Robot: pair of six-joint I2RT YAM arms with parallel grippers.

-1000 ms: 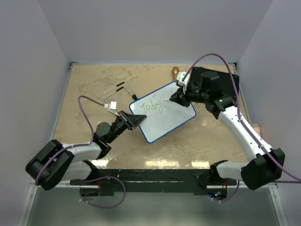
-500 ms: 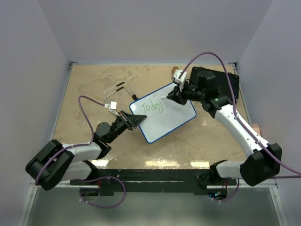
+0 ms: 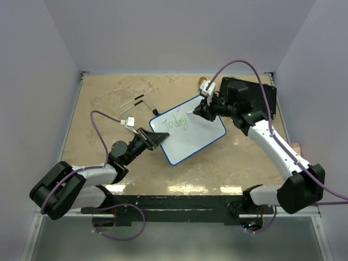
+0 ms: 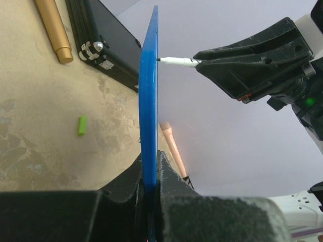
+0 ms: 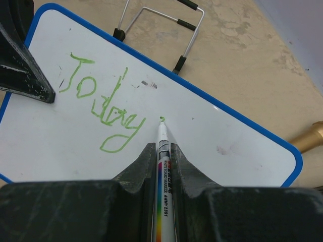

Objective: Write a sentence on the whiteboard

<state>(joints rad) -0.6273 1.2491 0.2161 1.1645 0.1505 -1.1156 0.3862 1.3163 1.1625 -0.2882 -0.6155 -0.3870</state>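
Observation:
The whiteboard [image 3: 190,136] is a white board with a blue rim, tilted up off the table, with "Today" in green [image 5: 103,108] on it. My left gripper [image 3: 156,139] is shut on its left edge. In the left wrist view the board is edge-on [image 4: 149,85] between my left fingers [image 4: 150,160]. My right gripper [image 3: 198,112] is shut on a white marker [image 5: 162,132]. The marker tip touches the board just right of the word, at a small green mark [image 5: 161,119]. The marker [image 4: 176,61] also meets the board in the left wrist view.
A black case [image 3: 250,98] lies at the back right under the right arm. A wire stand [image 3: 138,103] lies behind the board. A gold cylinder [image 4: 53,30], a green cap [image 4: 82,124] and a pinkish stick [image 4: 173,148] lie on the tan table.
My right gripper has carried the marker only a little, still just right of the word. The left gripper and the board have not moved.

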